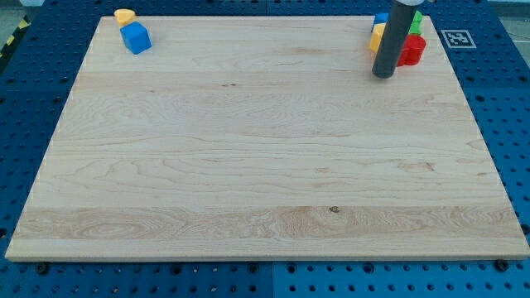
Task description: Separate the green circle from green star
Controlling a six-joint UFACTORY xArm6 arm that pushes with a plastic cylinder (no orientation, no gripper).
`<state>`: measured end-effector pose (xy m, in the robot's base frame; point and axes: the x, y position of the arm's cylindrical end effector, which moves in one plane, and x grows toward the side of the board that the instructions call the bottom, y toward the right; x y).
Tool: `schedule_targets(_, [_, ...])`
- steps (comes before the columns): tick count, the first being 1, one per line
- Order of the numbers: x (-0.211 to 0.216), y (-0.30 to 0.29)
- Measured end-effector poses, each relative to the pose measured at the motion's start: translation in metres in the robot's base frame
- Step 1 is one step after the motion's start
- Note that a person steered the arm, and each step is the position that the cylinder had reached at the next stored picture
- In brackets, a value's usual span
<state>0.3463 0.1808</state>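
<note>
My tip (pixel 383 74) rests on the board at the view's top right, just below and left of a tight cluster of blocks. The rod hides much of that cluster. Only slivers of green (pixel 416 22) show behind the rod at the top right; I cannot tell the green circle from the green star there. A red block (pixel 411 50) sits right of the rod, close to the tip. A yellow block (pixel 376 36) and a blue block (pixel 381 18) peek out on the rod's left side.
A blue cube (pixel 136 38) and a yellow block (pixel 124 16) sit together at the view's top left corner of the wooden board (pixel 265 165). A marker tag (pixel 455 38) lies off the board at the top right.
</note>
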Motion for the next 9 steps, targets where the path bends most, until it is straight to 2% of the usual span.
schedule_targets(2, [0.044,0.046])
schedule_targets(4, [0.054,0.114])
schedule_targets(6, [0.026,0.163])
schedule_targets(7, [0.014,0.165])
schedule_targets(9, [-0.067,0.148])
